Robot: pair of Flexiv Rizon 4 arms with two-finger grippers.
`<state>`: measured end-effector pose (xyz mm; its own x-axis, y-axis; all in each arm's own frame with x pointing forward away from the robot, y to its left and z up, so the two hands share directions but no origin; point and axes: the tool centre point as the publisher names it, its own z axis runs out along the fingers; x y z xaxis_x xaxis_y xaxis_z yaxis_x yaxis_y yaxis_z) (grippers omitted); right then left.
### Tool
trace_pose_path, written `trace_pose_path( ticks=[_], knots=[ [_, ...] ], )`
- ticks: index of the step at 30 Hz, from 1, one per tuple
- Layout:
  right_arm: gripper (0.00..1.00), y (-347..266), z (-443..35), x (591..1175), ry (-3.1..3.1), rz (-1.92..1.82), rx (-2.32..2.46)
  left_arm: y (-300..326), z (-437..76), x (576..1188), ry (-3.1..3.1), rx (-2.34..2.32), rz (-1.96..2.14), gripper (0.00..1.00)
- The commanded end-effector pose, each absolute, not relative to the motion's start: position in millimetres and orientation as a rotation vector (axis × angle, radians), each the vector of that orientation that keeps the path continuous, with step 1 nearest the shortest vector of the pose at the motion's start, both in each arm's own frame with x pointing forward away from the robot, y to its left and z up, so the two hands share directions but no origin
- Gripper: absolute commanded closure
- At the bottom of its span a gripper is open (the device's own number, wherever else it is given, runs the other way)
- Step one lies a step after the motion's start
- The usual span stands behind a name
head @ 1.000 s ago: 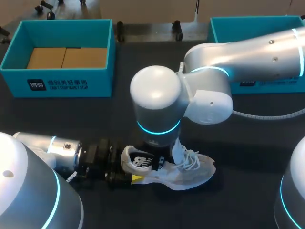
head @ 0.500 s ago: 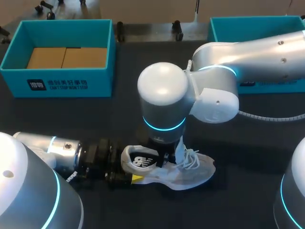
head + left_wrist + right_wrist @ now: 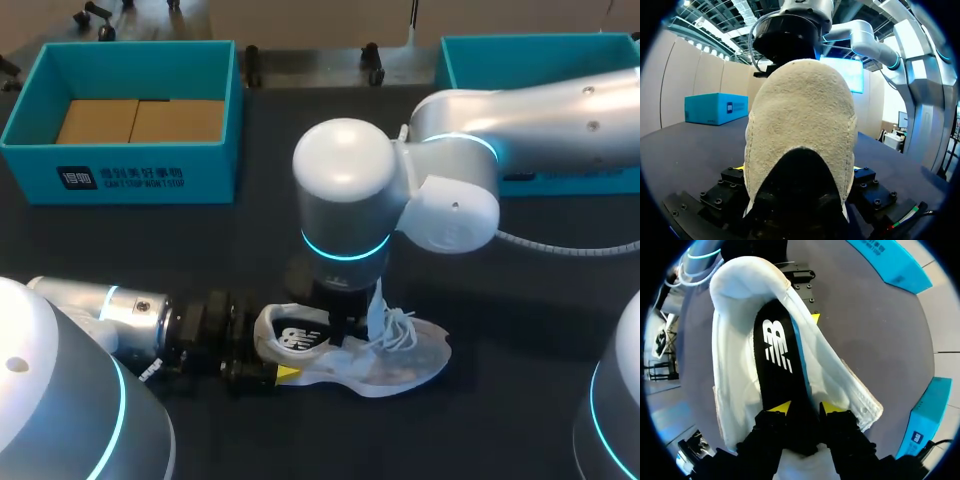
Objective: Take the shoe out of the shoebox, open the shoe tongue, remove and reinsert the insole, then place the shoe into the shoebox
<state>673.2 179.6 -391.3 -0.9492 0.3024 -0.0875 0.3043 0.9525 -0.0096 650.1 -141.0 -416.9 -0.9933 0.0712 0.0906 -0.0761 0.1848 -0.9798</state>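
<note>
Right now the shoe [image 3: 395,360] lies out of its box on the near middle of the tabletop [image 3: 520,300]. Its long axis runs left to right, with the heel to the left and the toe to the right. The teal shoebox [image 3: 130,170] stands well apart at the far left.

The left end effector [image 3: 799,170] comes in low from the left, in line with that axis. It appears closed on the heel, one finger on each side. The right end effector [image 3: 806,409] hangs straight down over the shoe's mouth, just behind the laces. Its yellow tips are set narrow, pinching the near end of the black insole [image 3: 775,347].

From those tips the insole runs ahead along the inside of the shoe toward the heel, so it lies along the shoe's own length.

That alignment is what the next move turns on, I judge. The right arm is the only one at the insole, and any slide in or out has to follow the left-right axis. The left arm braces the heel against the pull.

From these views I cannot tell whether the insole is coming out or going back in.
</note>
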Motion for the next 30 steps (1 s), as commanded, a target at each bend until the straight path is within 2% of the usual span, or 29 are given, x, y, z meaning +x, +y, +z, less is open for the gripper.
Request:
trace_pose_path(
  ticks=[1,16,25,30],
  knots=[
    [0.61,185,-405,679,3.052,-0.029,0.462,-141,-417,648,-2.331,0.005,1.935,1.00],
    [0.58,193,-426,654,3.237,-0.140,0.435,-141,-417,648,-2.331,0.005,1.935,1.00],
    [0.62,193,-427,636,3.263,-0.140,0.441,-141,-417,648,-2.331,0.005,1.935,1.00],
    [0.69,194,-423,626,3.259,-0.149,0.457,-141,-417,648,-2.331,0.005,1.935,1.00]
  ],
)
